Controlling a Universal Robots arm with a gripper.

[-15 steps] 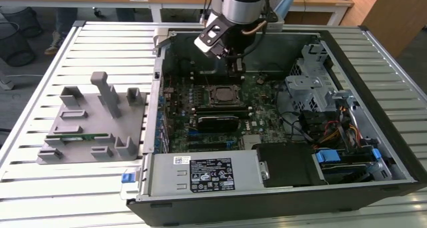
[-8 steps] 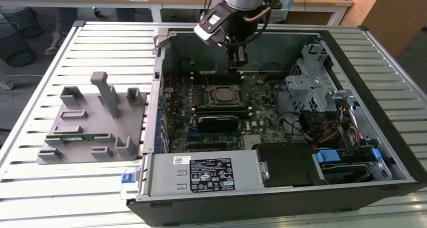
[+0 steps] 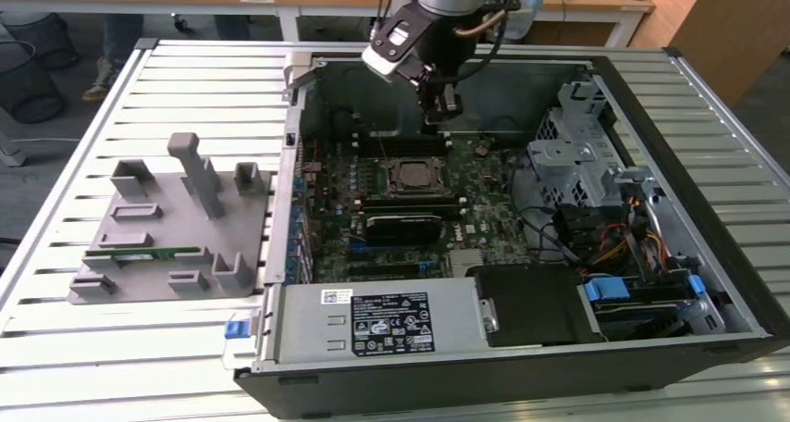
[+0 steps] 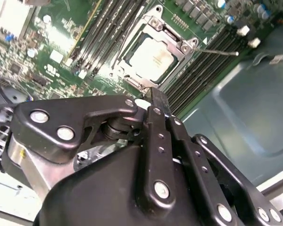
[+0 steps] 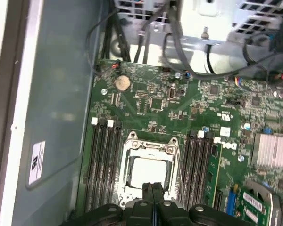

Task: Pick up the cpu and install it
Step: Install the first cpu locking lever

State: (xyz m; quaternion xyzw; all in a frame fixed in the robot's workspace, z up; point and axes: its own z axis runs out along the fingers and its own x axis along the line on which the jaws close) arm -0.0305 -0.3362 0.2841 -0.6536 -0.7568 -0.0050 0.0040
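The cpu (image 3: 408, 174) lies flat in the motherboard socket inside the open computer case, its silver top facing up. Both wrist views show it seated within the metal socket frame (image 4: 153, 57) (image 5: 148, 170), with memory slots on either side. My gripper (image 3: 441, 117) hangs above the board, toward the case's far wall and a little past the socket. Its two black fingers are pressed together with nothing between them, and their tips (image 4: 155, 100) (image 5: 152, 189) hover over the socket's edge, apart from the chip.
A black heatsink block (image 3: 401, 226) sits on the board nearer the camera than the socket. The power supply (image 3: 376, 320) fills the case's near side, with a drive cage (image 3: 580, 144) and cables on the exterior view's right. A grey holder (image 3: 161, 246) carries a green memory stick (image 3: 142, 253).
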